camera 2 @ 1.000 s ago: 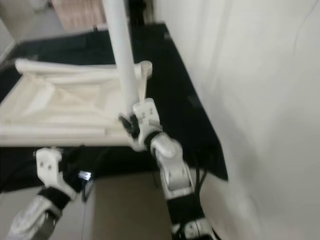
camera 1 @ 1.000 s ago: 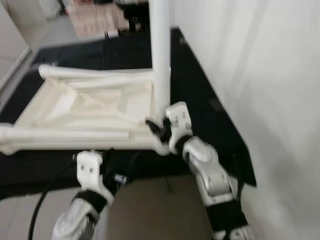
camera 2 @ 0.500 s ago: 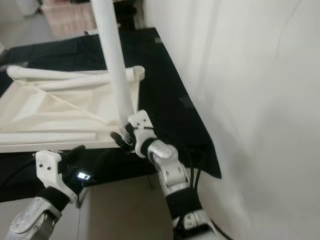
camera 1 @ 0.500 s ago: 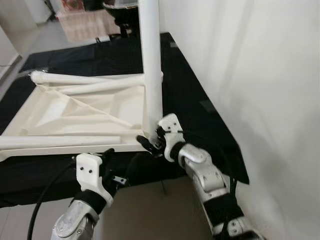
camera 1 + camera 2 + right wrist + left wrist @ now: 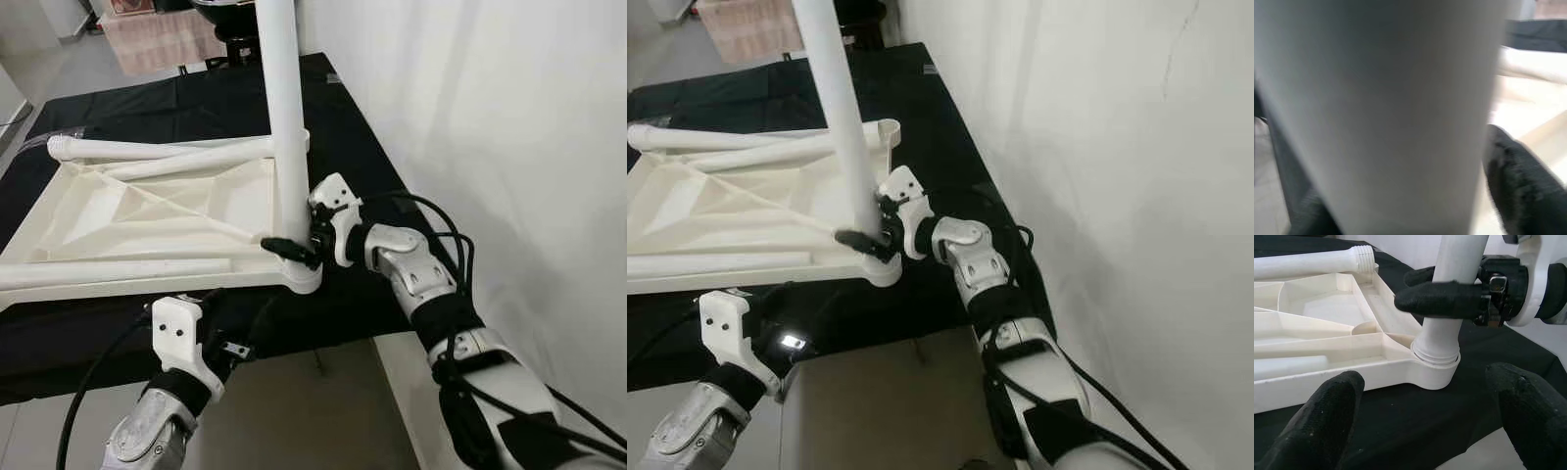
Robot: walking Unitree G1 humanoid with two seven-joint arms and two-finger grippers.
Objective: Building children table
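Nearest the robot, the left gripper (image 5: 1420,416) hovers off the near edge of the black-covered desk (image 5: 362,157), its padded black fingers (image 5: 1327,416) spread wide and holding nothing.

Just beyond, the white tabletop (image 5: 147,211) lies upside down on the desk, ribbed underside up, its near right corner socket (image 5: 1436,367) close to the desk's near edge. One table leg (image 5: 284,117) stands upright in that socket. The right gripper (image 5: 294,240) is closed around this leg just above the socket collar, one finger (image 5: 1440,297) wrapped across its front.

Progress, as judged: one leg is seated or being turned home; whether its thread is fully down cannot be told. A second leg (image 5: 157,150) lies loose along the tabletop's far edge, threaded end showing, and a third leg (image 5: 108,271) lies along the near edge. Those remain to be fitted. A fourth leg is not identified.

Materials: tabletop and legs are smooth, matt, off-white moulded plastic. The legs are round tubes. The underside carries diagonal stiffening ribs forming triangular pockets. The desk covering is dull black cloth.
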